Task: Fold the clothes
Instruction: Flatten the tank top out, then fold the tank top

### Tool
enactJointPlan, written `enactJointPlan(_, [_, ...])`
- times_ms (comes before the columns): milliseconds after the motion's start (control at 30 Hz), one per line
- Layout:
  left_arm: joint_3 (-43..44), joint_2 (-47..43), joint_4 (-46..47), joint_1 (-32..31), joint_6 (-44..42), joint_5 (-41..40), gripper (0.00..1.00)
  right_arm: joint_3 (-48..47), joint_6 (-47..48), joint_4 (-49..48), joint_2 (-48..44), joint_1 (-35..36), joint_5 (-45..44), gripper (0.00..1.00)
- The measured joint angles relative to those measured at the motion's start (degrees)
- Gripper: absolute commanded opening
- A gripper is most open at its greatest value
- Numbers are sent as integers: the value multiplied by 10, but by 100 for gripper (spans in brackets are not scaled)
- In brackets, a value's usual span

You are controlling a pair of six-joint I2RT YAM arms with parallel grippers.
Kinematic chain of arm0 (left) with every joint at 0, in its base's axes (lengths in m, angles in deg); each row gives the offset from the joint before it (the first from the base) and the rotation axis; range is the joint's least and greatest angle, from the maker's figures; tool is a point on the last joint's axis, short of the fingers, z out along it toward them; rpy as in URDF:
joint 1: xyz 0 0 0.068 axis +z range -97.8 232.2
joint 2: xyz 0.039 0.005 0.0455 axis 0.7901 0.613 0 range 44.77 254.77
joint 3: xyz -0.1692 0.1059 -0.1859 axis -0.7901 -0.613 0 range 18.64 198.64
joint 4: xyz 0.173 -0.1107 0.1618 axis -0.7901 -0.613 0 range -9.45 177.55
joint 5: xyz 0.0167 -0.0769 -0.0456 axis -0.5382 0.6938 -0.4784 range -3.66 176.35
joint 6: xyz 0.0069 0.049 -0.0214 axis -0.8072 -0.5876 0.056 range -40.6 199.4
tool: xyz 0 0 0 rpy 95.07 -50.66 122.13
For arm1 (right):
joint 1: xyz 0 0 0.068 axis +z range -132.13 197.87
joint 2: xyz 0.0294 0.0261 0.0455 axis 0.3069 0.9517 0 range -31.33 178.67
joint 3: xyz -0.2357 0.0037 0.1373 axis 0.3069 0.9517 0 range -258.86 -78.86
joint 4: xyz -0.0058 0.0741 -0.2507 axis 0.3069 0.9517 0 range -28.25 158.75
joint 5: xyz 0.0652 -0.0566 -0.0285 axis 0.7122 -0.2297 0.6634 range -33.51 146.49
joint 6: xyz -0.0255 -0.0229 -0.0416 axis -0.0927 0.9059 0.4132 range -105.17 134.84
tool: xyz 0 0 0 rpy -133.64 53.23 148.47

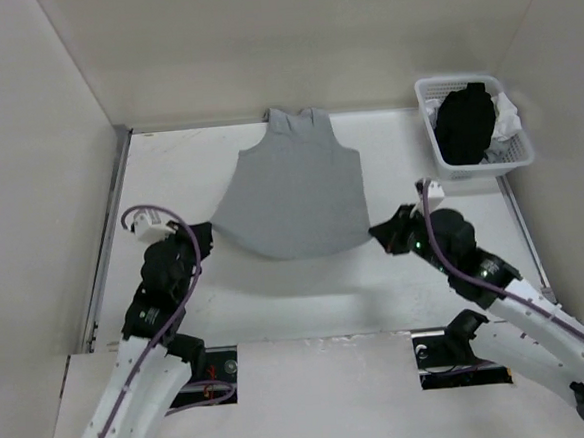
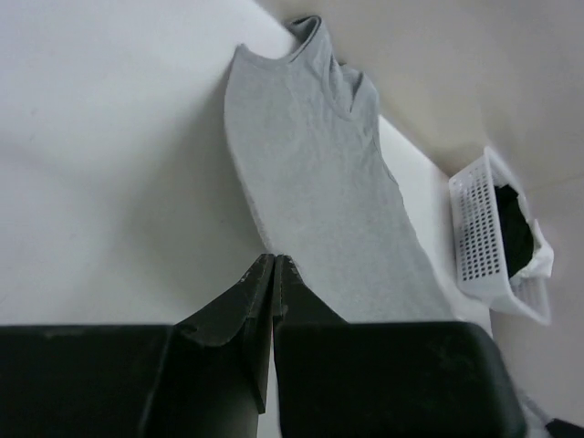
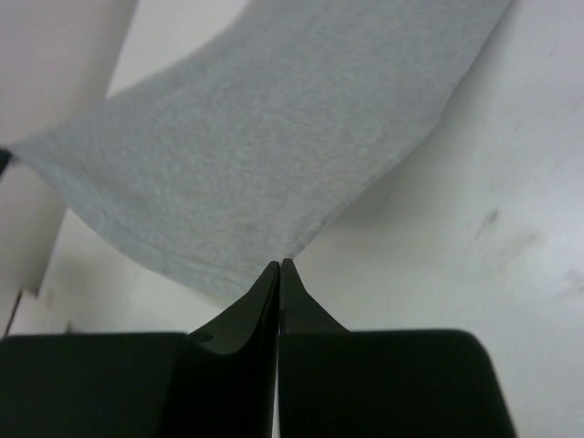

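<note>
Grey T-shirt (image 1: 290,194) is held up by its hem corners above the white surface (image 1: 307,288), left of the white basket (image 1: 474,170). Collar end is about level with the basket; hem end is nearer the arms than the basket is. Sleeves are not visible at the sides. Basket holds a black garment (image 1: 464,125) and a white cloth (image 1: 509,119).

Left end effector (image 1: 206,231) is clenched on the hem corner farthest from the basket; in the wrist view the fingertips meet right at the fabric edge (image 2: 274,263). Right end effector (image 1: 377,231) is clenched on the hem corner nearest the basket, with the corner pinched at the tips (image 3: 279,266). The hem between the two corners casts a shadow on the surface.
</note>
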Motion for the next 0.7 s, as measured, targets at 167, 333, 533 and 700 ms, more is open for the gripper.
enactJointPlan(167, [-37,-150,-138,-14,37,-2,0,98,-68,56,-99,136,-34,0])
enactJointPlan(333, [-44,-166,-227,-26,63,-12,1,119,-127,103,-119,219,-69,0])
enactJointPlan(533, [-30,-25,-151,0,68,-35,1,68,-95,67,12,126,-62,0])
enactJointPlan(700, [64,212,0,45,67,-40,1,-75,-44,-34,217,-30,-4,0])
